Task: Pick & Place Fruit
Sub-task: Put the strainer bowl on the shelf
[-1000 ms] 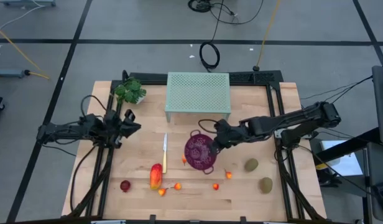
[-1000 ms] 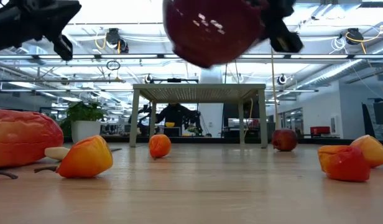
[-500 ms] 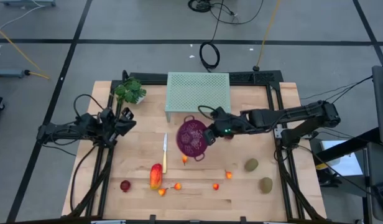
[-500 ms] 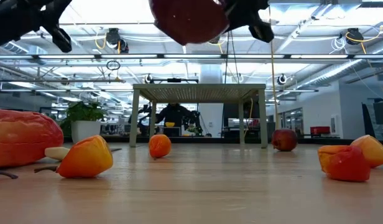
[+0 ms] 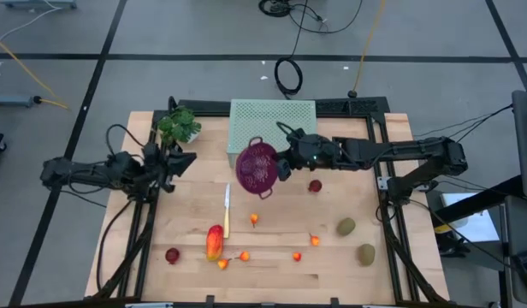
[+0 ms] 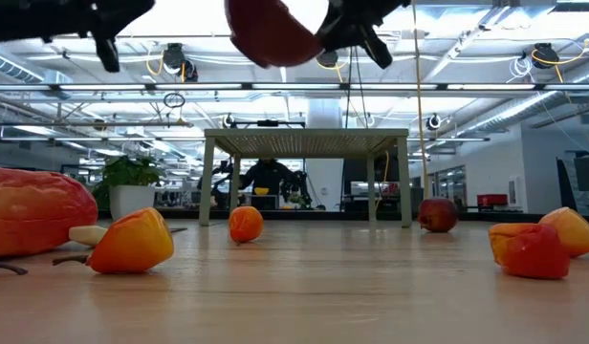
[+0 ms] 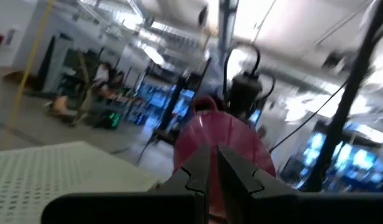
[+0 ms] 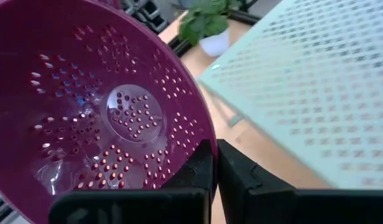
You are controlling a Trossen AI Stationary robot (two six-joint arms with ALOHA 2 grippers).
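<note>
High view: right claw (image 5: 283,162) clamped on the rim of a purple colander (image 5: 257,165), holding it in the air, tilted, just beside the front edge of the green perforated stand (image 5: 273,125). Right wrist view confirms it: fingers pinched together on the colander (image 8: 98,124) rim, bowl empty, no fruit in it. Left claw (image 5: 180,162) hangs well off to the colander's far side, over the worktop (image 5: 375,171) near the leafy plant (image 5: 179,125), fingers together on nothing; left wrist view shows them closed, pointed at the colander (image 7: 222,143).

Fruit all loose on the worktop, none picked. Dark red ball (image 5: 315,186) sits just below the right arm, close behind the claw. Small orange piece (image 5: 254,220) lies below the colander. Mango (image 5: 215,242) sits farther toward the front edge, next to the yellow-handled knife (image 5: 227,210). Second dark red ball (image 5: 172,255) lies past the mango. Two kiwis (image 5: 346,227) are well apart from the claw on the right arm's side.

Step, as I judge it: positioning the container, before any fruit pick. Next move likely calls for the left claw to reach over and take hold of the colander while the right still holds it up. Risk: rim-only grip, so the colander could swing or slip.
</note>
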